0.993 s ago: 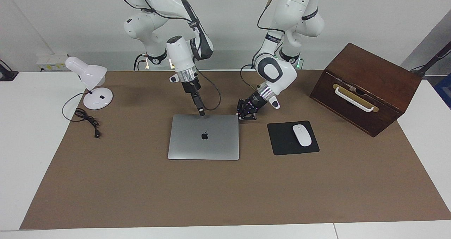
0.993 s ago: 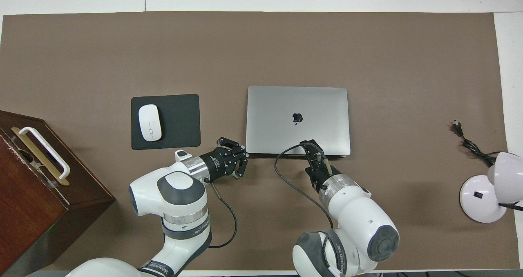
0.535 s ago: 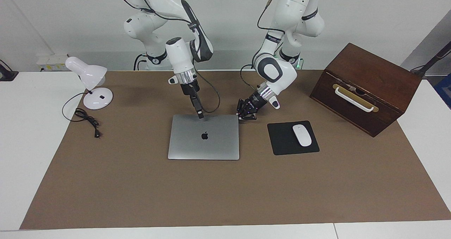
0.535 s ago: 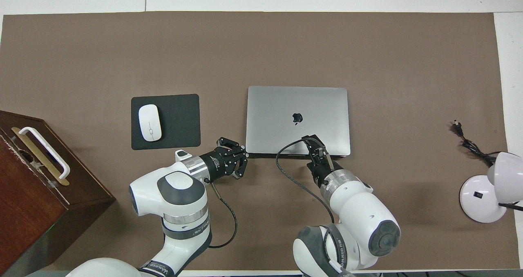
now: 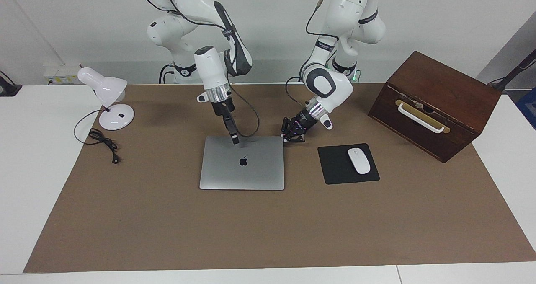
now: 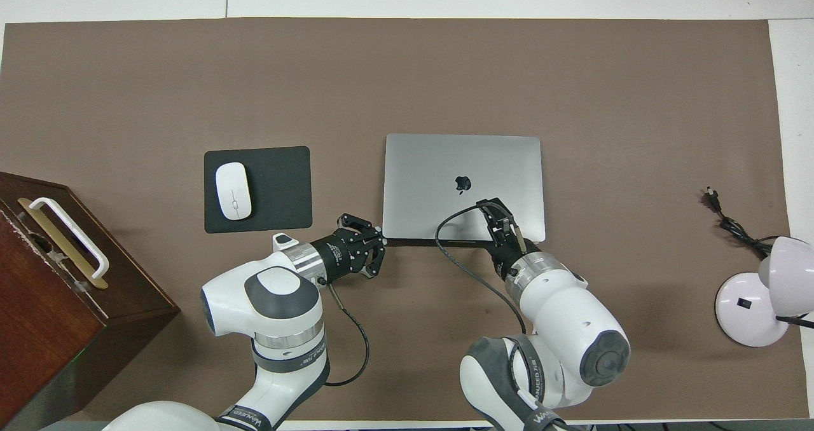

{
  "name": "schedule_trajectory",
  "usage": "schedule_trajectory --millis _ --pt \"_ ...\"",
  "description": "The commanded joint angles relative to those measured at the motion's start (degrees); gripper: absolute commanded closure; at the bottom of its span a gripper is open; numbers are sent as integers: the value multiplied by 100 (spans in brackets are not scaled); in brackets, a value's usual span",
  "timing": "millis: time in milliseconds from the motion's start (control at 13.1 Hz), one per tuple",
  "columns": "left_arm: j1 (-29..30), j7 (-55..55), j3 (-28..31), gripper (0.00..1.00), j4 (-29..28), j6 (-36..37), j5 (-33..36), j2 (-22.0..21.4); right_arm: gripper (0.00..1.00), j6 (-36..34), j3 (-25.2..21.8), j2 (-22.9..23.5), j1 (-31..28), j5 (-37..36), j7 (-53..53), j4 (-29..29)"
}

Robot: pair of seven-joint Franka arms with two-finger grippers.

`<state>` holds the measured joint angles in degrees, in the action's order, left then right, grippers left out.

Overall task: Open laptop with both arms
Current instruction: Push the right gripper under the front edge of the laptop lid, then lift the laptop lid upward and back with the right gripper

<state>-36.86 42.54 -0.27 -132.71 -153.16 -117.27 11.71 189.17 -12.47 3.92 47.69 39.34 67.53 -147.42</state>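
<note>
Right gripper [image 5: 235,140] has crept onto shut thin silver-grey laptop [image 5: 242,163], maybe touching; fingers unreadable. Left gripper [image 5: 293,137] at corner, shut.

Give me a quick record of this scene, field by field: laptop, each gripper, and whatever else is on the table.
laptop: closed, flat on the brown mat
left gripper: low at the laptop's corner nearest the robots, toward the left arm's end
right gripper: pointing down at the lid's edge nearest the robots
mouse: on the black mouse pad, beside the laptop
wooden box: left arm's end
lamp: right arm's end
</note>
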Motion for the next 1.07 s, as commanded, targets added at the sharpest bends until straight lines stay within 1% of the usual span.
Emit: schedule_trajectory --millis 0,229,611,916,993 --pt "126 -273 18 100 88 -21 -138 367 0 -117 -19 83 -32 188 -275 187" --pt "118 -273 18 100 88 -30 -138 367 0 -135 -54 100 -32 188 -337 205" --pt "118 -273 18 100 88 -30 -138 367 0 -179 -71 197 -32 188 -337 468" --pt "118 -273 18 100 88 -30 -138 367 0 -451 -177 293 -41 188 -425 784" --pt "118 -281 18 100 88 -39 -138 367 0 -556 -264 311 -41 188 -434 881"
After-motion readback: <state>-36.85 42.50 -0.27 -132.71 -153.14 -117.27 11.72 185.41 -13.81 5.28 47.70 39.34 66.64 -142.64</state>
